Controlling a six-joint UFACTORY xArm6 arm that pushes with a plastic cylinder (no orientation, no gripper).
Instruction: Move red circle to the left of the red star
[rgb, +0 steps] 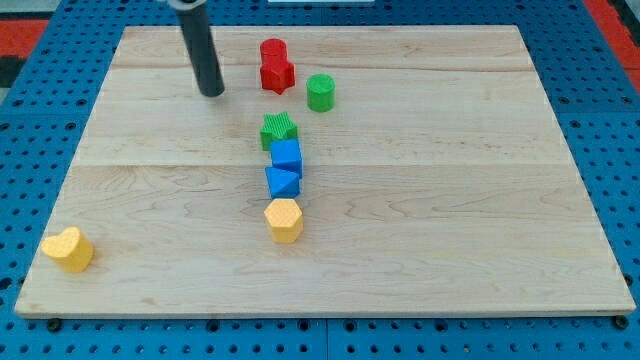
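Wooden board (150, 200) on a blue pegboard (60, 60). Landmark: red star (278, 75). My tip (212, 93), a bare rod with no fingers and grasping nothing, stands to the star's left, apart from it. Red circle (273, 49) touches the star's top side. Green circle (321, 92) lies right of the star; below it run green star (279, 130), blue cube (287, 156), blue triangle (282, 182), yellow hexagon (284, 220). Yellow heart (68, 249) lies far lower left.

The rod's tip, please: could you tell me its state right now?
My tip: bare rod, no claw, holding nothing; apart from the red star, on its left in the view.
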